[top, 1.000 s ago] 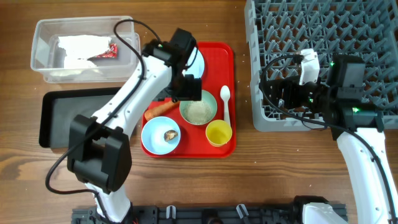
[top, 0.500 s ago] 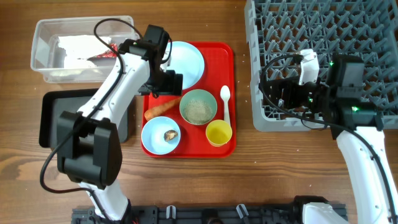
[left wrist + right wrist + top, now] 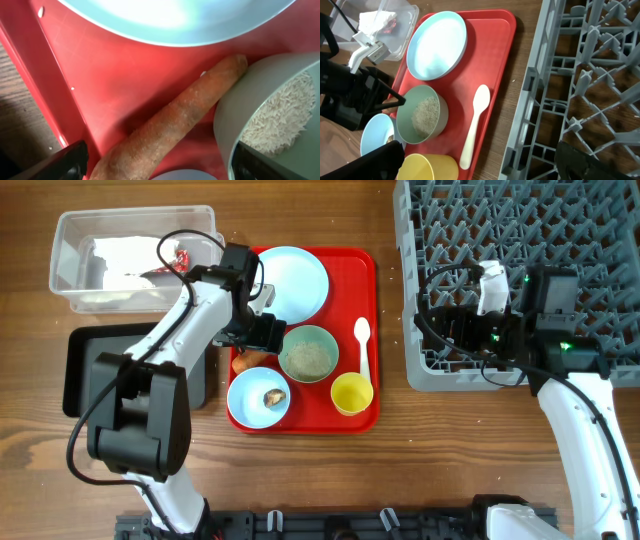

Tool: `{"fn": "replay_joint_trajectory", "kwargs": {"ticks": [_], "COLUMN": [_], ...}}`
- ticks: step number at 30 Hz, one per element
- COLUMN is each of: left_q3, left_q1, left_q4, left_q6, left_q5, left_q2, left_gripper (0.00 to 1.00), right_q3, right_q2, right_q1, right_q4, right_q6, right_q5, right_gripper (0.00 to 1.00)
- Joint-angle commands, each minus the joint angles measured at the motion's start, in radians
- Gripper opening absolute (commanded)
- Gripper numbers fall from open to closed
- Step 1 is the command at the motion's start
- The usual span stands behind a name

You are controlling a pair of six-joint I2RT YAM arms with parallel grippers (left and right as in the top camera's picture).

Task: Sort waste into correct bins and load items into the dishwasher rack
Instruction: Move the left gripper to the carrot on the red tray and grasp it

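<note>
On the red tray (image 3: pixel 355 265) in the middle of the overhead frame, the left fingers (image 3: pixel 65 162) stood spread wide, one dark tip at each lower corner of the left wrist view, and held nothing. Between them lay the orange carrot piece (image 3: pixel 170 125), running from lower left to upper right on the tray floor, its upper end against the rim of the pale green bowl (image 3: pixel 308 352). That bowl held the loose white rice grains (image 3: pixel 309 360). Above it, at the tray's upper left, sat the light blue round plate (image 3: pixel 292 280). Below it to the left sat the light blue bowl (image 3: pixel 250 402) with the small brown lump (image 3: pixel 272 395) inside. The small yellow cup (image 3: pixel 351 393) stood at the tray's lower right, and the white plastic spoon (image 3: pixel 362 345) lay along the right side, its bowl end toward the top. In the upper left of the frame the clear plastic tub (image 3: pixel 68 235) held the crumpled white paper napkin (image 3: pixel 120 265) and the small red wrapper (image 3: pixel 180 258). Just below it the black tray (image 3: pixel 85 370) rested on the wooden worktop (image 3: pixel 450 460), partly under the left arm. The grey dishwasher rack (image 3: pixel 520 220) filled the upper right corner. The right fingers (image 3: pixel 370 160) hung over the left part of the rack, also spread wide and gripping nothing.
</note>
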Motion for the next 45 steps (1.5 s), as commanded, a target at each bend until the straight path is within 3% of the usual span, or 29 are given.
{"fn": "replay_joint_trajectory", "kwargs": {"ticks": [1, 11, 21, 45], "left_q3": [-0.013, 0.032, 0.013, -0.168], "left_q1": [0.004, 0.038, 0.083, 0.011], "left_q4": [0.01, 0.01, -0.042, 0.138], "left_q6": [0.023, 0.033, 0.163, 0.182], "left_q5": [0.009, 0.103, 0.094, 0.014], "left_q2": [0.0, -0.062, -0.06, 0.0], "left_gripper": [0.9, 0.86, 0.82, 0.69], "right_q3": [0.017, 0.017, 0.017, 0.017], "right_q2": [0.009, 0.009, 0.009, 0.009], "right_q1": [0.003, 0.003, 0.003, 0.003], "right_q4": [-0.002, 0.001, 0.003, -0.002], "right_q6": [0.009, 0.01, 0.012, 0.031], "right_q5": [0.006, 0.006, 0.006, 0.006], "right_gripper": [1.0, 1.0, 1.0, 1.0]}}
